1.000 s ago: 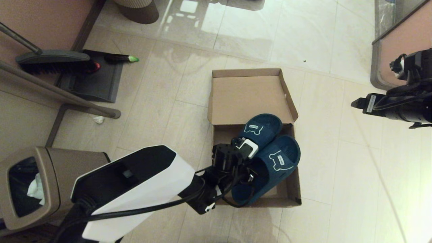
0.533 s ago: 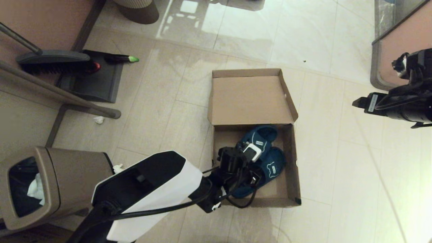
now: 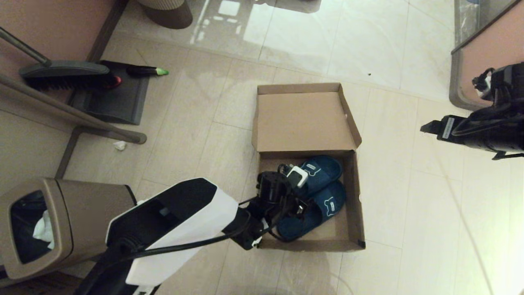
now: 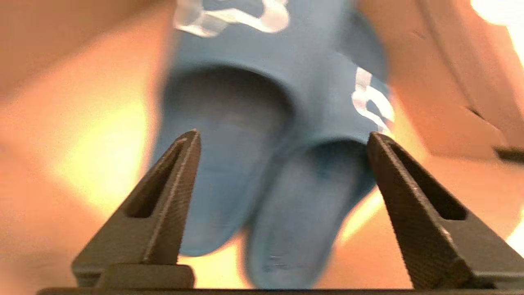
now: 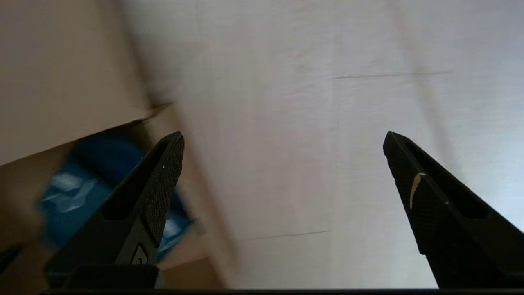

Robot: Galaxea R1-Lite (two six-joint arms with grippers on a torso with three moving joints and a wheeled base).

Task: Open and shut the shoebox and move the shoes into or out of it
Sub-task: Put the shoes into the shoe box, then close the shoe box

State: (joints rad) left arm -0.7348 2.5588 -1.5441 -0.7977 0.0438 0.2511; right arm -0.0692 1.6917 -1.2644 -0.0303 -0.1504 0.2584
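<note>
Shoebox (image 3: 308, 123): on floor tiles (image 3: 409, 205), lid flap thrown back, tray holding both navy slippers (image 3: 317, 192) side by side. One second ago the pair hung lifted over the tray; now it lies flat inside.

Left gripper (image 4: 282, 137): arm reaching into the tray's left side, claw spread wide, gripping nothing, slipper heels just ahead of its tips in the wrist view.

Right gripper (image 5: 282, 137): held off to the right above the tiles, fingers wide apart, empty.
</note>
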